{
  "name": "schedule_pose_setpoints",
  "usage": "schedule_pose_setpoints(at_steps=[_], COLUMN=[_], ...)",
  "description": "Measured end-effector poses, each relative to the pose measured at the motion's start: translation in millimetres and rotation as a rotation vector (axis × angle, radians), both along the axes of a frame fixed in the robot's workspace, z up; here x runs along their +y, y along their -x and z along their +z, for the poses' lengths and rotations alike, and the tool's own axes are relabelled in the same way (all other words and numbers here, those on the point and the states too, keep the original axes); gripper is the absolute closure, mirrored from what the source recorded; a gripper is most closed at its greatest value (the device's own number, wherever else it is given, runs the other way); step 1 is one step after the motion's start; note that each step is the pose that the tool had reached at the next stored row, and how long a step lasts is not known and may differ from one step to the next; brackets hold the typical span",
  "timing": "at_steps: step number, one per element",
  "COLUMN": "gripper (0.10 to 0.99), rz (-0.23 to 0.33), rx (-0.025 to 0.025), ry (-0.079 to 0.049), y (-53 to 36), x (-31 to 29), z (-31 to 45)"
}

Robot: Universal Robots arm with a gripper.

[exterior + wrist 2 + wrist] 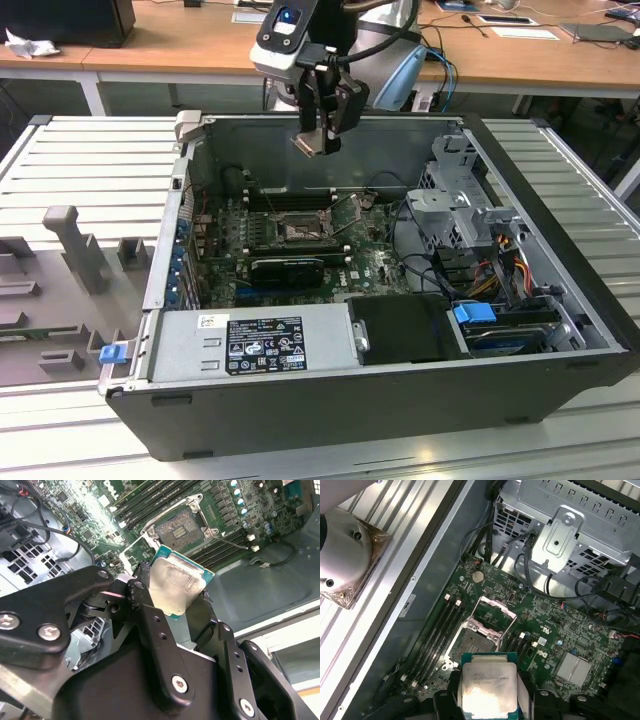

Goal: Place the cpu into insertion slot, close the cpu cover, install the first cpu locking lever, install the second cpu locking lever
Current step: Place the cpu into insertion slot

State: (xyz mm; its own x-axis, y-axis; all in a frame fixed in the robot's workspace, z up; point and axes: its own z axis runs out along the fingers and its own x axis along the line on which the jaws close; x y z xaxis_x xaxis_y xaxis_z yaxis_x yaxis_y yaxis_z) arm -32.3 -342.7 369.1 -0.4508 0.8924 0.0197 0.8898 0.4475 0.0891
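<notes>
Holding the cpu (177, 582) by two opposite edges, with the gripper (326, 138) closed only to the chip's width. Pressing the fingers (150, 617) on the green rim and leaving the metal top free.

Judging the cpu as light, thin and stiff, but fragile. Expecting the smooth metal top to be slippery and the underside contacts to be easy to damage. Taking hold at the side edges, as here, seeming the safe way. Avoiding the underside and avoiding a hard squeeze, a firm but gentle grip being enough for so little weight.

Hanging in the air above the open case (560, 300), well apart from the board. Finding the slot (300, 232) at about 6 o'clock from the gripper in the exterior view, well below it and not yet reached. Seeing the cover (492, 611) raised off the slot in the first wrist view, leaving the brownish contact field bare.
</notes>
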Motion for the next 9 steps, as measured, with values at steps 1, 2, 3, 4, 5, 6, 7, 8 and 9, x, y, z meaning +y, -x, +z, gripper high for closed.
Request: schedule_pose_setpoints(at_steps=[1,2,3,4,5,6,7,8,9], gripper=[0.557,0.557,0.557,0.557,0.557,0.557,0.557,0.557,0.557], rz=[-0.008,-0.021,-0.028,-0.035,-0.05,-0.057,-0.067,-0.081,-0.089], rx=[0.0,0.0,0.0,0.0,0.0,0.0,0.0,-0.0001,-0.0001], ry=[0.0,0.0,0.0,0.0,0.0,0.0,0.0,0.0,0.0], y=[0.0,0.0,0.0,0.0,0.0,0.0,0.0,0.0,0.0], x=[0.0,0.0,0.0,0.0,0.0,0.0,0.0,0.0,0.0], z=[0.0,-0.1,-0.1,-0.1,-0.2,-0.2,-0.3,-0.3,-0.4])
